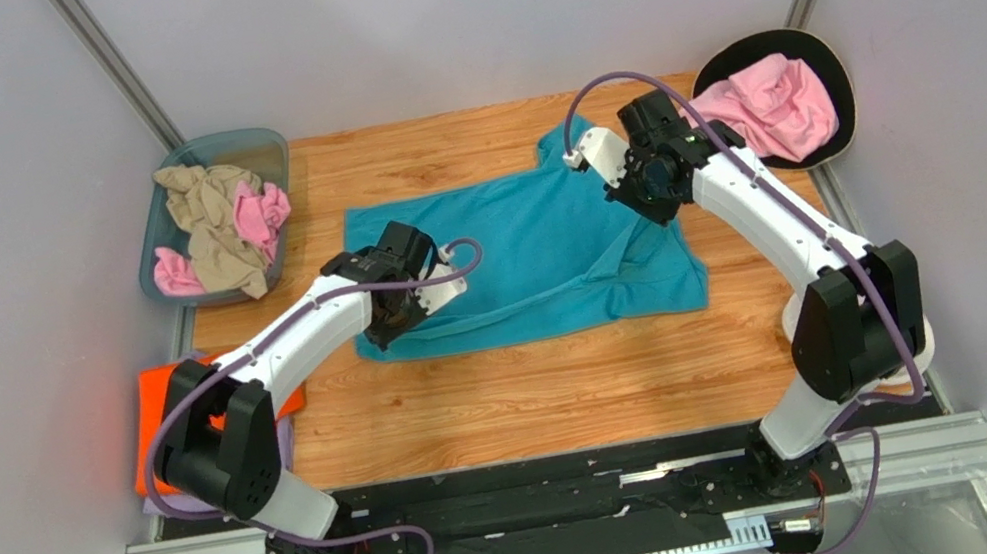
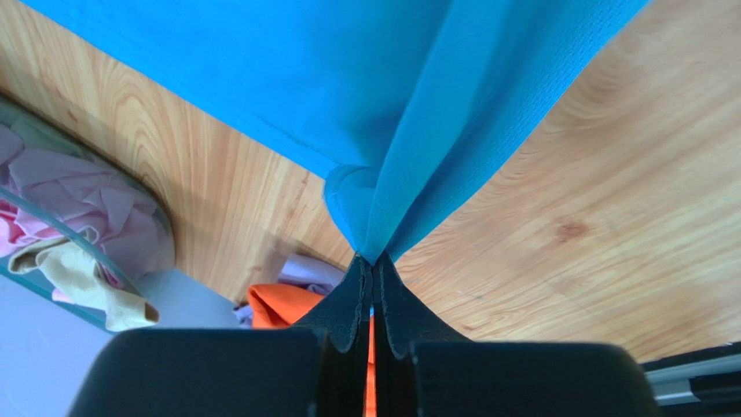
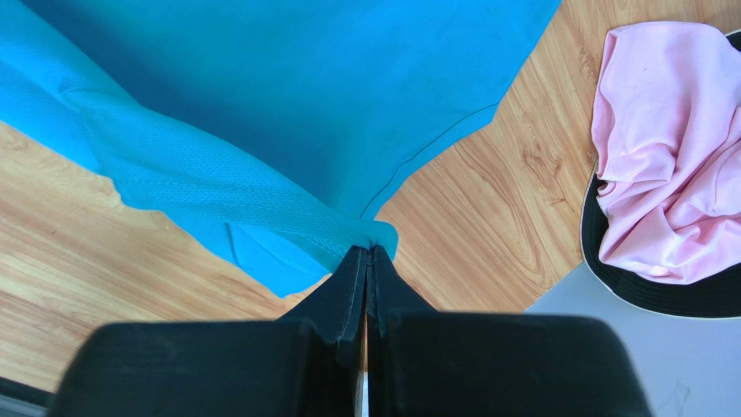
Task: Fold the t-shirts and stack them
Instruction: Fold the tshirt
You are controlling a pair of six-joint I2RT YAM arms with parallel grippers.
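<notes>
While the teal t-shirt (image 1: 540, 246) lies spread across the middle of the table (image 1: 508, 412), I have both claws clenched on it. The left claw (image 2: 372, 265) pinches a bunched fold at the garment's near left edge. The right claw (image 3: 369, 254) pinches a gathered edge at its far right. In each wrist view the cloth rises to the fingertips in a peak, so I judge both edges to be lifted well off the wood.

Findings on progress:

- Teal t-shirt: mostly flat, with wrinkles near its right side and no fold that I can confirm. I judge this to be the item in hand, at the start of its folding.
- Orange t-shirt (image 1: 163, 427): it lies flat at the near left, just off the table edge beside the left arm's base, with a lavender t-shirt (image 2: 306, 271) showing at its edge. I judge these 2 to be folded and stacked, though the arm hides most of them.
- Bin (image 1: 219, 140) at the far left: it holds a crumpled beige t-shirt (image 1: 205, 206) and a crumpled pink t-shirt (image 1: 264, 211), both unfolded.
- Black round bin (image 1: 830, 58) at the far right: a second pink t-shirt (image 1: 767, 107) lies heaped in it, also unfolded.

By my assessment 2 garments are finished, 1 is under way, and at least 3 remain. The task looks less than half done.
</notes>
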